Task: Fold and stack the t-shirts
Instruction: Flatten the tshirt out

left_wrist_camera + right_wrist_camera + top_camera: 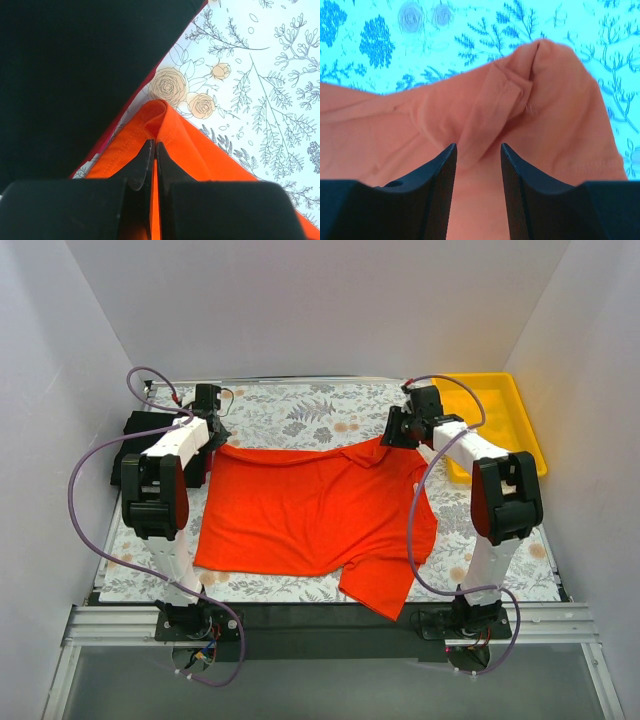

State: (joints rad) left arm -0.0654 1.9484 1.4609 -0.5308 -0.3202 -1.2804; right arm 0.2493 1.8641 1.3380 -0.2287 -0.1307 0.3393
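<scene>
Our left gripper [154, 145] has its jaws pressed together on a hemmed corner of the orange-red t-shirt [200, 150], with a thin strip of the cloth pinched between the fingers [142, 165] and a small fold standing up just past the tips. Our right gripper [477, 146] has its jaws apart. They straddle a raised ridge of the same shirt, and a clear gap shows between the fingers [437, 185], so we see no pinch there. Just beside the left jaws lies the folded black t-shirt [75, 75], and a narrow dark red t-shirt [107, 134] edge shows along its border; the orange corner sits close to that edge. In the top view, the orange-red shirt lies spread across the middle of the floral table [300, 410] between our two arms. Its far edge is lifted slightly at the left corner where the left gripper holds it, and one sleeve reaches toward the near edge on the right. The black shirt rests at the far left, partly behind our left arm. The yellow tray [500, 405] stands at the far right, apart from the shirt.
</scene>
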